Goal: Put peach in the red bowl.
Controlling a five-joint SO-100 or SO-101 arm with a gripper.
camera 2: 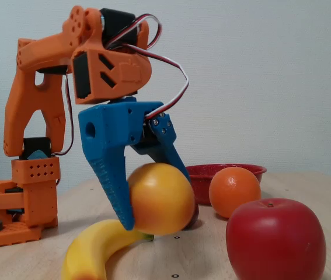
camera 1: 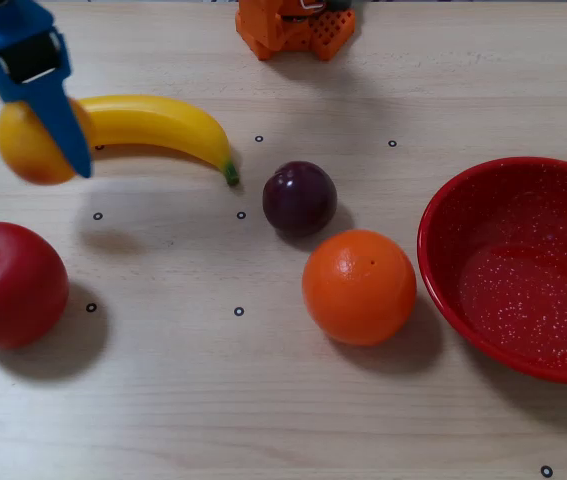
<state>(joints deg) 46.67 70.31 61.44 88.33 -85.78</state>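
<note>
Gripping the peach (camera 2: 159, 198) w/ blue fingers clamped either side, the gripper (camera 2: 153, 201) held it off the table, above the banana (camera 2: 95, 251). Red bowl (camera 1: 523, 270) sat far right in a fixed view, beyond orange (camera 1: 359, 287) & plum (camera 1: 299, 198).

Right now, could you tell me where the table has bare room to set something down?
Bare: the front strip below the apple, orange and red bowl, and the back right above the bowl. Crowded: the plum and orange sit close; the banana lies beside the end effector gripping the peach.
</note>
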